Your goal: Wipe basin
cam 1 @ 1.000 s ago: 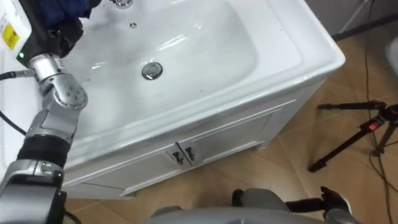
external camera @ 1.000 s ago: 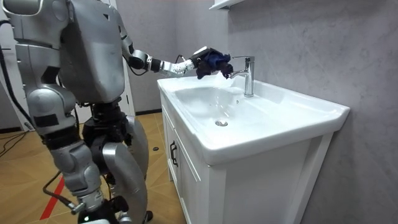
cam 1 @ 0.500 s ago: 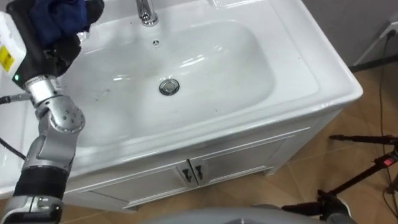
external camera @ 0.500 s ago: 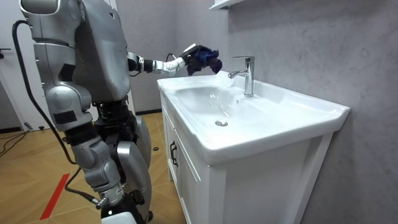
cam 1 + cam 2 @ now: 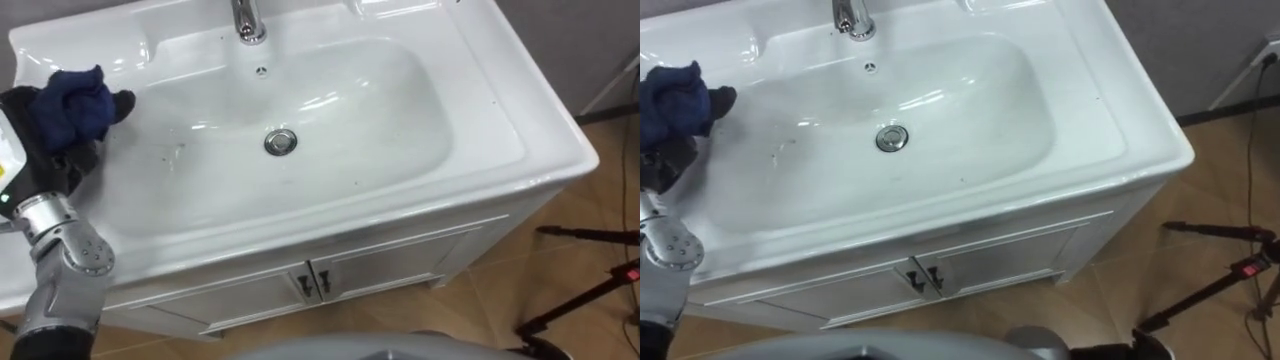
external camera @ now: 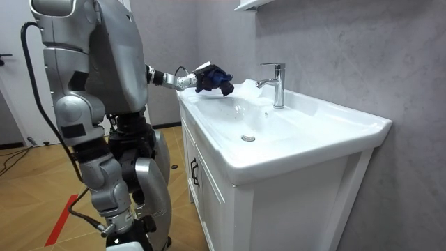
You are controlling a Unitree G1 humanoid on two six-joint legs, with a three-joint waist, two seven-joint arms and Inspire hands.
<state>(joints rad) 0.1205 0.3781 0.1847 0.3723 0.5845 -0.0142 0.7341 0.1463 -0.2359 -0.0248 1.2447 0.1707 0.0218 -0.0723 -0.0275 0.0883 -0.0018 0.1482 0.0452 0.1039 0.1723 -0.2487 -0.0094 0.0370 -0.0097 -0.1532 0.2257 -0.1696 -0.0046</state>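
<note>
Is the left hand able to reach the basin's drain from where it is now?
Probably yes: the left hand, shut on the blue cloth, hovers at the left rim of the basin, and the bowl between it and the drain looks bare. The faucet stands clear behind.

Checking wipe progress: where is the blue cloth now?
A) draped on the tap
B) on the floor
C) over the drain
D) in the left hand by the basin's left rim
D: the left hand holds the blue cloth at the left rim of the basin.
</note>
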